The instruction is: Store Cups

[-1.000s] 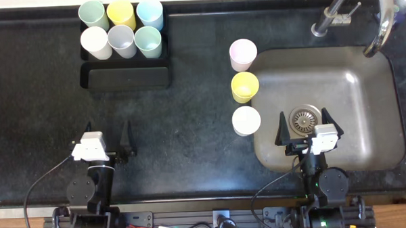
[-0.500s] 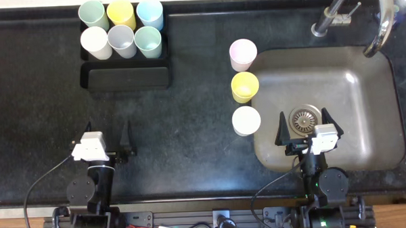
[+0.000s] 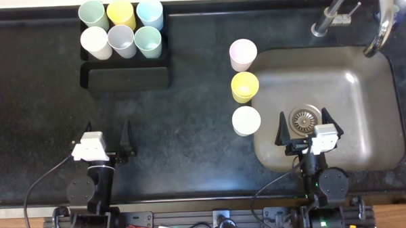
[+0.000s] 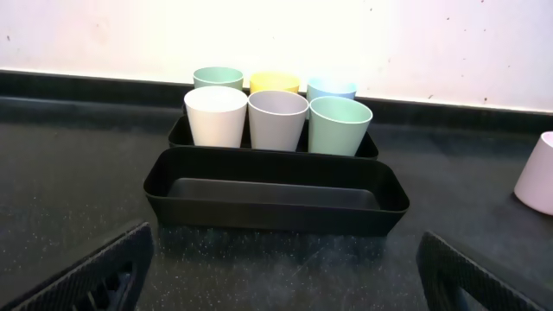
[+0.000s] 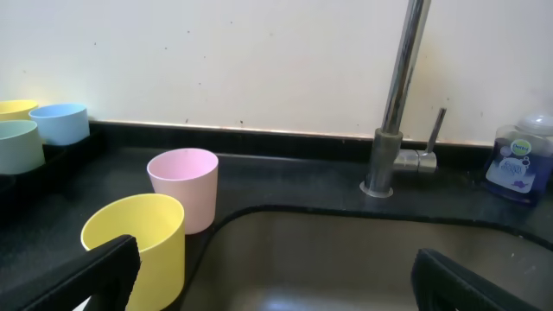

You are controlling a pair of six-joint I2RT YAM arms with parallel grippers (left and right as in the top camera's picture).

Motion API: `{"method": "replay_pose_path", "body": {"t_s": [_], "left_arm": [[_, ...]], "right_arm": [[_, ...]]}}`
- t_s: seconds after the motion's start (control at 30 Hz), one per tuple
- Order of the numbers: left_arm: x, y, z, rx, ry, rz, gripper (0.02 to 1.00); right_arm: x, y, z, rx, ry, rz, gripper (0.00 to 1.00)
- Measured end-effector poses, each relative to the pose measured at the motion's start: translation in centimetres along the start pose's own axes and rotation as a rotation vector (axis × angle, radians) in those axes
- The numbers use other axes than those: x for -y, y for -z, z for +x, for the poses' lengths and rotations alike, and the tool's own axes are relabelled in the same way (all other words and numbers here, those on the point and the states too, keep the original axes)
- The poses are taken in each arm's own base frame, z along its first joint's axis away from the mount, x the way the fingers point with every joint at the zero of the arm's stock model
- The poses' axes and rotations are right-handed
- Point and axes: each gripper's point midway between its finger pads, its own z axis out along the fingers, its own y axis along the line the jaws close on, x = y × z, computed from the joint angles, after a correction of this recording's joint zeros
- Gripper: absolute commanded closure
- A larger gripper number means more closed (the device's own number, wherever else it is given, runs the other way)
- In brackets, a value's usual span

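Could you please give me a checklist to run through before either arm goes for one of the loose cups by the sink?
1. Left gripper open, holding nothing: ok.
2. Right gripper open, holding nothing: ok.
3. Pink cup, yellow cup and white cup upright beside the sink: ok.
4. Room for cups in the tray's front compartment: ok.
5. Loose cups dry inside: cannot tell.
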Motion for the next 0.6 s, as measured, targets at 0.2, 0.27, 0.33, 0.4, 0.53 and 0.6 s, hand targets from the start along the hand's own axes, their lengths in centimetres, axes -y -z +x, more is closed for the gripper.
{"method": "replay_pose_path", "body": {"t_s": [0.2, 0.27, 0.33, 0.4, 0.53, 0.6], "left_arm": [[0.00, 0.00, 0.00, 0.000, 0.000, 0.000, 0.020], [0.00, 0.00, 0.00, 0.000, 0.000, 0.000, 0.020], [0.00, 0.00, 0.00, 0.000, 0.000, 0.000, 0.023], [0.00, 0.00, 0.00, 0.000, 0.000, 0.000, 0.020], [0.00, 0.00, -0.01, 0.000, 0.000, 0.000, 0.020], [0.00, 0.00, 0.00, 0.000, 0.000, 0.000, 0.020]], "right_arm": [[0.00, 0.00, -0.01, 0.000, 0.000, 0.000, 0.003], [0.01, 0.00, 0.00, 0.000, 0.000, 0.000, 0.003], [-0.01, 0.00, 0.00, 0.000, 0.000, 0.000, 0.003], [-0.01, 0.00, -0.01, 0.000, 0.000, 0.000, 0.003], [0.01, 0.00, 0.00, 0.000, 0.000, 0.000, 0.005], [-0.01, 0.00, 0.00, 0.000, 0.001, 0.000, 0.003]]}}
